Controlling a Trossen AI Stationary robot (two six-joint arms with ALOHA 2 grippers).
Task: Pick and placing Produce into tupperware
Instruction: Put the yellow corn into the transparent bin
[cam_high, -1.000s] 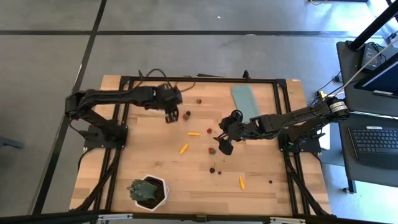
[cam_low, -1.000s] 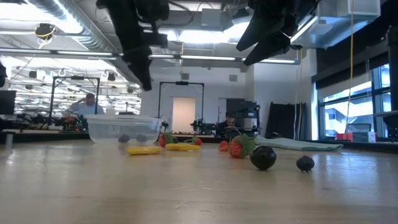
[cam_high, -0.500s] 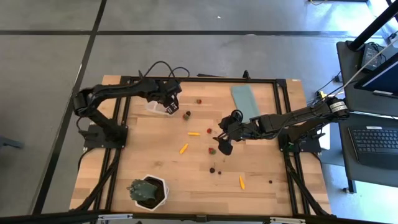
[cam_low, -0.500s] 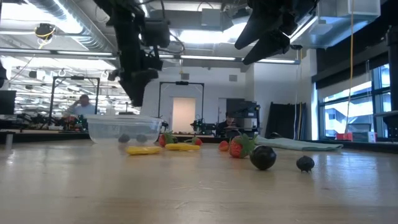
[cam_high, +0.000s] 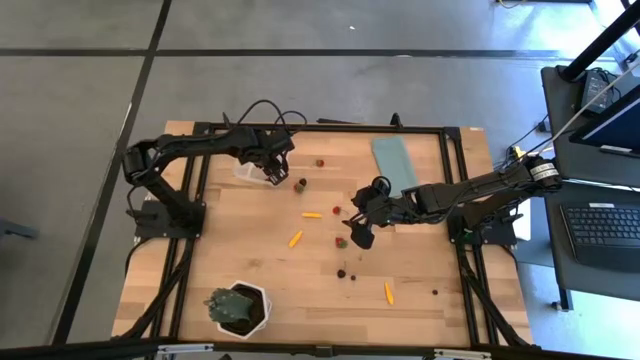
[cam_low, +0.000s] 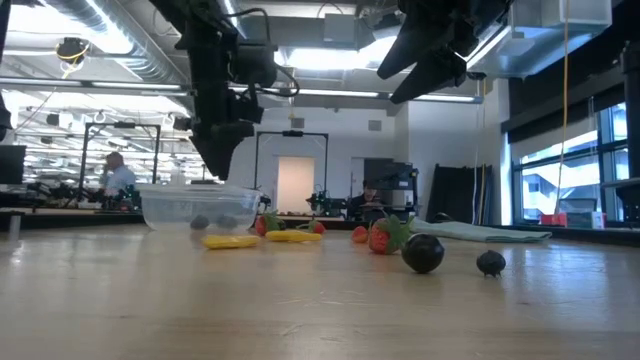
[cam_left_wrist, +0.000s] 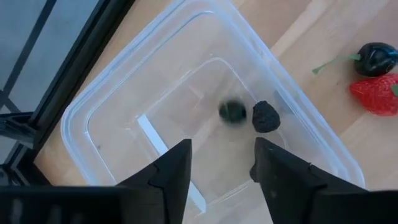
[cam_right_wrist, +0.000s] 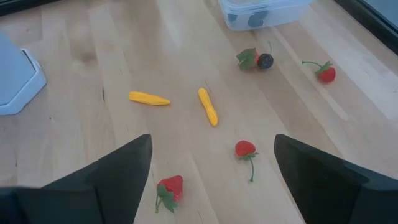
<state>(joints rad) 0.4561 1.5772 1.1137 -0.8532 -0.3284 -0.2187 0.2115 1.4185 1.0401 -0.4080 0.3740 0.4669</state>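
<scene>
Left tool (cam_left_wrist: 221, 180) moved lower over the tupperware (cam_left_wrist: 112, 99), fingers now apart, holding nothing.
Two dark produce pieces (cam_left_wrist: 266, 116) sit inside tub, a third dropping in, at 11 o'clock on tabletop (cam_high: 250, 270); right tool (cam_right_wrist: 211, 180) wide open, hovering over centre among scattered produce.

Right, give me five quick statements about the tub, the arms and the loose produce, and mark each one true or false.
1. The left hand hangs over the clear tub. True.
2. The tub is empty. False: two dark pieces lie in it, a third dropping in.
3. The right hand holds a strawberry. False: its fingers are spread wide with nothing between them.
4. A strawberry and a dark piece lie on the table just outside the tub. True.
5. The plant pot stands beside the teal lid. False: they are at opposite sides of the table.
</scene>
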